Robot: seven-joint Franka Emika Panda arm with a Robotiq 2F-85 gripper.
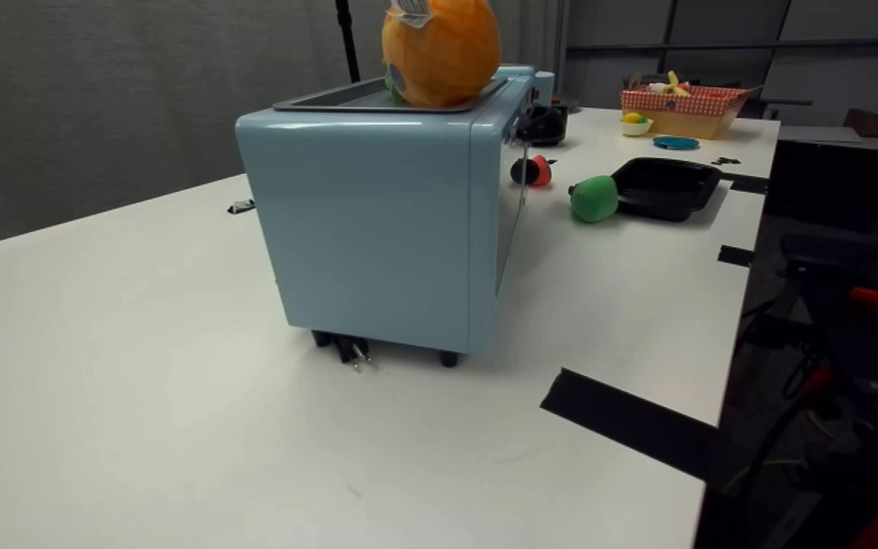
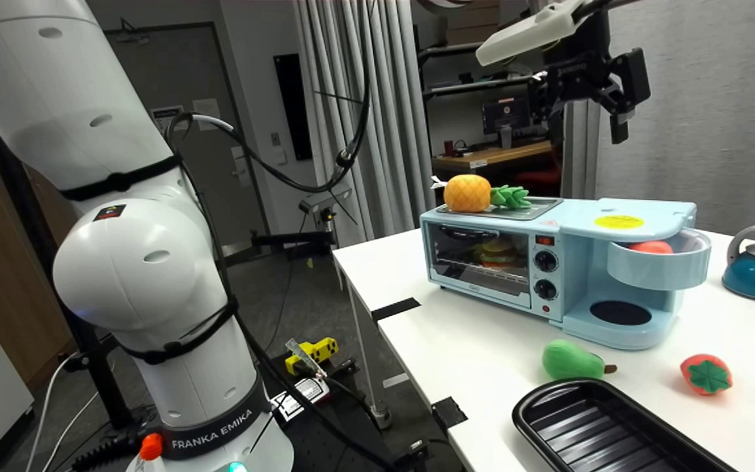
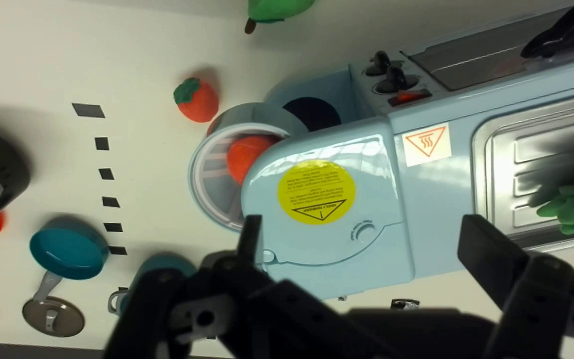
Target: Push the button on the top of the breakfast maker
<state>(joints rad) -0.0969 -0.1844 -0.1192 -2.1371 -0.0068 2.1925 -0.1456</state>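
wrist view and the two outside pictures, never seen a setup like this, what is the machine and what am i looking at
The machine is a white robot arm, standing beside a white table. Two exterior views are taken from different spots around the table. The wrist view is taken from near the arm's end, looking down on the pale blue breakfast maker. The dark pieces along that picture's bottom edge are the jaws: spread apart, holding nothing. A toy pineapple lies on top of the breakfast maker. Near it lie a green toy fruit, a red toy with green leaves and a black tray.
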